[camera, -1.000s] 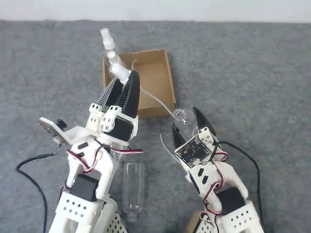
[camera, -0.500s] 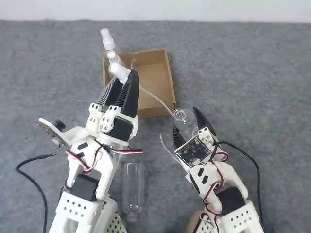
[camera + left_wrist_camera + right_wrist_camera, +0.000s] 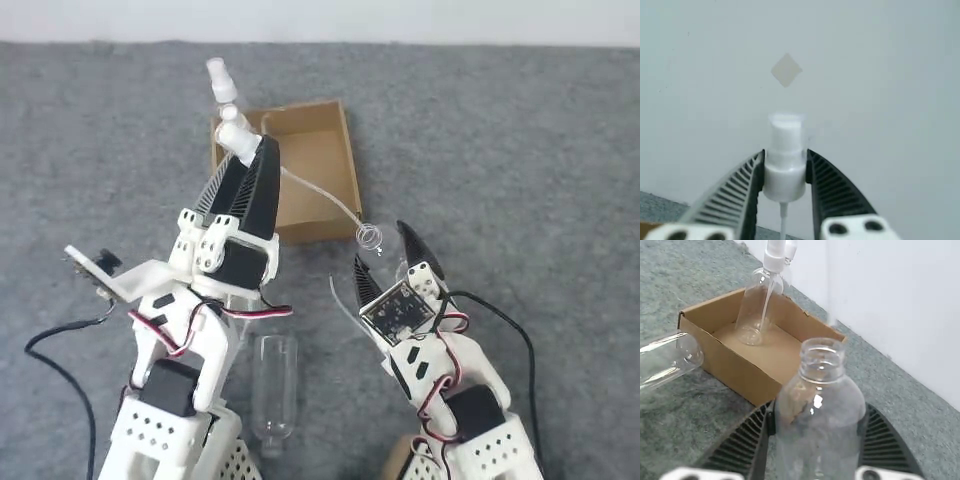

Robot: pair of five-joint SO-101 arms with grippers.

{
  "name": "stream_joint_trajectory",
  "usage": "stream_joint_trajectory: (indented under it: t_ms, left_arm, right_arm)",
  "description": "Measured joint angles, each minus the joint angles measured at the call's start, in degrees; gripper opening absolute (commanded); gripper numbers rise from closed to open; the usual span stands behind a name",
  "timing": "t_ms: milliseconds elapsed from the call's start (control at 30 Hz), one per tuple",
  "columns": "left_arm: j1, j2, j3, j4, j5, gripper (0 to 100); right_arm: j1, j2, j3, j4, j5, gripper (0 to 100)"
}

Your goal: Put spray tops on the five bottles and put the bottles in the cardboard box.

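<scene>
Right now the left claw [image 3: 784, 156] is gripping a spray top [image 3: 785, 167] by its collar, jaws drawn in tight on both sides and the nozzle poking out past the fingertips. From above, it is hanging over the far left corner of the cardboard box [image 3: 320, 150]. Its thin tube [image 3: 320, 197] is trailing across towards the right claw [image 3: 382, 247], and the straight end is sitting just at the mouth of that claw's bottle.

The right claw is holding an open bottle [image 3: 817, 410] upright by the body, jaws spread about as wide as the bottle, with the neck bare and facing up. A capped bottle [image 3: 752, 310] is already standing in the box, and a lying bottle [image 3: 275, 385] is waiting on the table [image 3: 520, 150] between the two arms.

The step in hand looks to be fitting this top. To do it well, the left arm is going to need to guide the tube's end into the bottle's neck. The straight end should go into the neck first, then the collar comes down squarely. The springy tube is likely to catch on the rim, so a slow descent should help, with the right claw holding the bottle steady.
</scene>
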Motion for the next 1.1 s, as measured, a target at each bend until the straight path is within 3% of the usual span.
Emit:
stream_joint_trajectory:
  t_ms: [1100]
  left_arm:
    - [0.00,0.00,2.73,0.35,-0.79,1]
  right_arm:
    - [0.00,0.00,0.00,0.09,0.00,18.0]
